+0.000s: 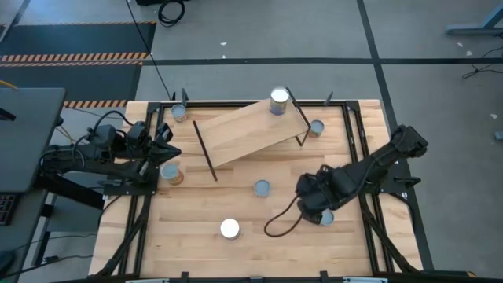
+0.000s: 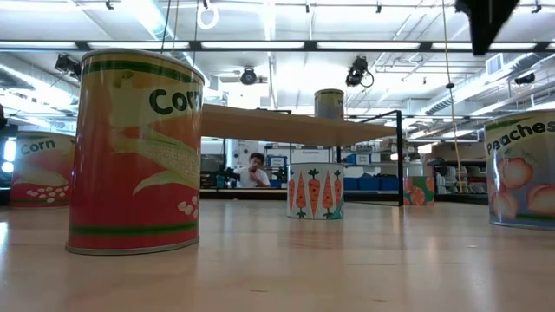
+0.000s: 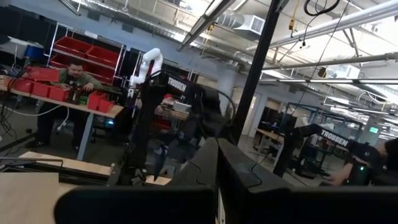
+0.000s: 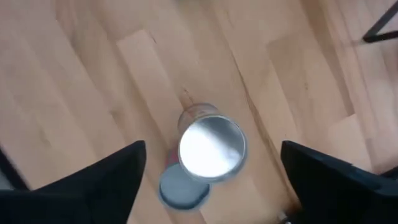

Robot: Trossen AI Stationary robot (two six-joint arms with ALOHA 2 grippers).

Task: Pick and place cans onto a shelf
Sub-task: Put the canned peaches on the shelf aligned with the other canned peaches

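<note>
The shelf (image 1: 244,130) is a light wood board on thin black legs at the table's far middle, and one can (image 1: 279,101) stands on its far right end. Several cans stand upright on the tabletop: a corn can (image 1: 229,229), a carrot can (image 1: 261,188), another corn can (image 1: 170,173) and a peaches can (image 1: 326,218). My right gripper (image 4: 211,186) is open and hangs above a silvery-topped can (image 4: 211,149), its fingers (image 4: 106,180) on either side of the can and well clear of it. My left gripper (image 1: 165,148) is shut and empty at the table's left edge.
Two more cans stand near the far edge, one (image 1: 179,112) left of the shelf and one (image 1: 316,128) by its right leg. A dark cable loop (image 1: 279,224) sticks out from my right wrist above the table. People sit in the room beyond the table.
</note>
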